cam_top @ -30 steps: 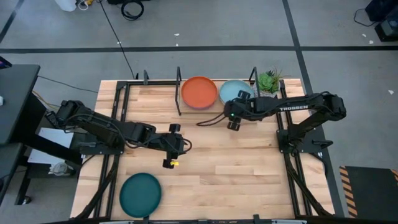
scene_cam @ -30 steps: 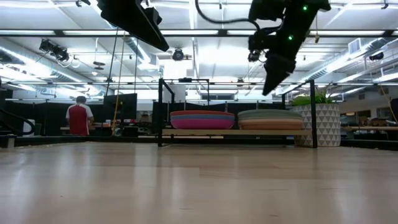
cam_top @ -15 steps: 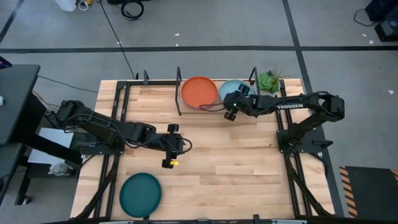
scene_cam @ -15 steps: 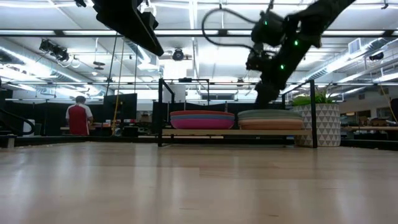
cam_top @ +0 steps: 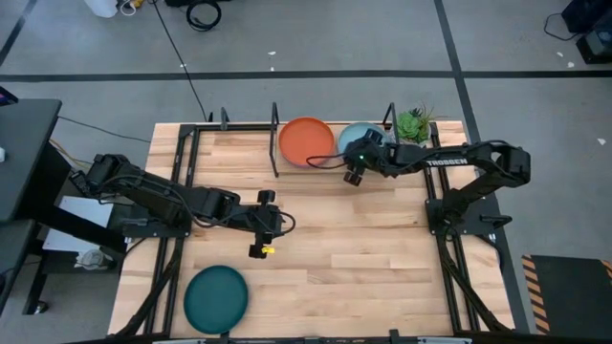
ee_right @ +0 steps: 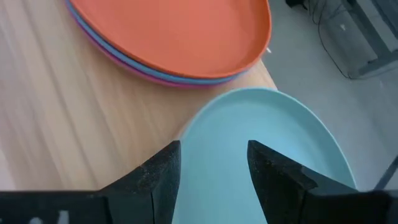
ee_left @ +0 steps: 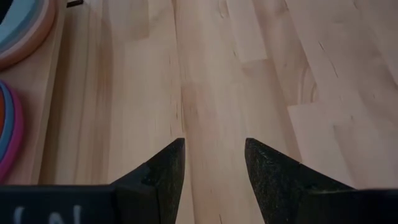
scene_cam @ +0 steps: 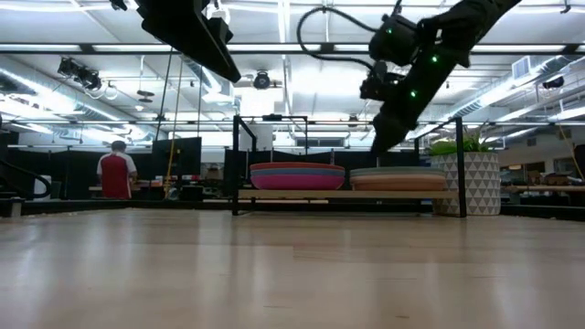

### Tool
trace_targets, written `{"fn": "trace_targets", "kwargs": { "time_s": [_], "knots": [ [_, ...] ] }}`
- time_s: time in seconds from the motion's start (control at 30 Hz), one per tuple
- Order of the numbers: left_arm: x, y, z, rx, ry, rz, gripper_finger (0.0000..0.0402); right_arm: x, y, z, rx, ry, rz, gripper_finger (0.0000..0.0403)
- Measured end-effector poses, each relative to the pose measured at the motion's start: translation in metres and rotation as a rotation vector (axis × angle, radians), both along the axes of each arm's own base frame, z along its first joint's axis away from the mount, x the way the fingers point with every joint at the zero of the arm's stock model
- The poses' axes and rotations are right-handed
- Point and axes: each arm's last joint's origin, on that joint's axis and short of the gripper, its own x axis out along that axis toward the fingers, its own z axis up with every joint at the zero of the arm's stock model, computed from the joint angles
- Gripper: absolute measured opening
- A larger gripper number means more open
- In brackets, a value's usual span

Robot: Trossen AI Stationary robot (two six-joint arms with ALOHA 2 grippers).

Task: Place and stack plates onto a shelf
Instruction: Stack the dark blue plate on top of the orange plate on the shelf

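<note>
Dark teal plate point(cam_top: 216, 298) lies alone on the tabletop point(cam_top: 363, 258) near the front edge, left side, well apart from the shelf point(scene_cam: 347, 194) at the back; it looks like the one plate not yet stacked. On the shelf: orange plate point(cam_top: 306, 141) tops the left stack, w/ blue and magenta rims showing under it in the right wrist view point(ee_right: 149, 73); light teal plate point(cam_top: 368, 134) tops the right stack beside it, near the potted plant point(cam_top: 413, 124). Handling, as a guess: plates look rigid, light, matte so not very slippery, but shallow and flat to the wood, so little to get under; best hold is prob. a pinch on the raised rim, one finger inside, one outside, then keep it level. Could chip if dropped on the stack. Right gripper point(cam_top: 355, 172) is at the shelf's front edge over the light teal plate, arm stretched across from the right side, wrist pitched down; jaws apart, nothing between them, plate lying free below. Left gripper point(cam_top: 258, 250) hovers mid-table, arm extended from the left, pointing down at bare wood, jaws apart and empty, w/ the dark teal plate nearby toward the front.
</note>
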Motion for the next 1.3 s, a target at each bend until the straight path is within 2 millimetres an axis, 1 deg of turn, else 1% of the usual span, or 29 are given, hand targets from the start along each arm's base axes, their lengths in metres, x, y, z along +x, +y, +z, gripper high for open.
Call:
{"fn": "trace_targets", "kwargs": {
  "time_s": [0.13,0.2,0.3,0.4,0.57,0.67,0.77,0.83,0.9,1.07,1.17,1.3],
  "knots": [
    [-0.002,0.000,-0.001,-0.003,0.018,0.005,0.0176,0.006,0.007,0.005,0.005,-0.024,0.040,0.0191],
    [-0.003,-0.001,-0.003,-0.025,0.045,0.007,0.0176,0.009,0.014,0.005,0.048,-0.044,0.087,0.0191],
    [-0.005,-0.004,-0.008,-0.109,0.110,-0.035,0.0176,0.012,0.029,-0.001,0.147,-0.089,0.170,0.0191],
    [-0.005,-0.011,-0.019,-0.163,0.143,-0.035,0.0176,0.013,0.048,-0.010,0.182,-0.110,0.240,0.0191],
    [-0.016,-0.019,-0.048,-0.230,0.200,0.034,0.0176,0.014,0.081,-0.027,0.091,-0.230,0.364,0.0191],
    [-0.023,-0.017,-0.054,-0.279,0.273,0.141,0.0176,0.010,0.098,-0.034,0.024,-0.328,0.485,0.0191],
    [-0.028,-0.018,-0.057,-0.342,0.337,0.230,0.0176,0.002,0.110,-0.041,-0.031,-0.433,0.579,0.0190],
    [-0.030,-0.021,-0.057,-0.403,0.366,0.258,0.0176,-0.004,0.115,-0.046,-0.060,-0.496,0.616,0.0187],
    [-0.031,-0.024,-0.057,-0.480,0.393,0.280,0.0176,-0.011,0.117,-0.051,-0.074,-0.520,0.631,0.0184],
    [-0.036,-0.036,-0.056,-0.642,0.487,0.327,0.0176,-0.022,0.116,-0.063,-0.077,-0.494,0.631,0.0177],
    [-0.042,-0.046,-0.057,-0.645,0.524,0.296,0.0176,-0.025,0.116,-0.066,-0.085,-0.478,0.638,0.0174],
    [-0.054,-0.059,-0.060,-0.547,0.564,0.203,0.0176,-0.024,0.116,-0.062,-0.133,-0.495,0.662,0.0172]
  ]
}}
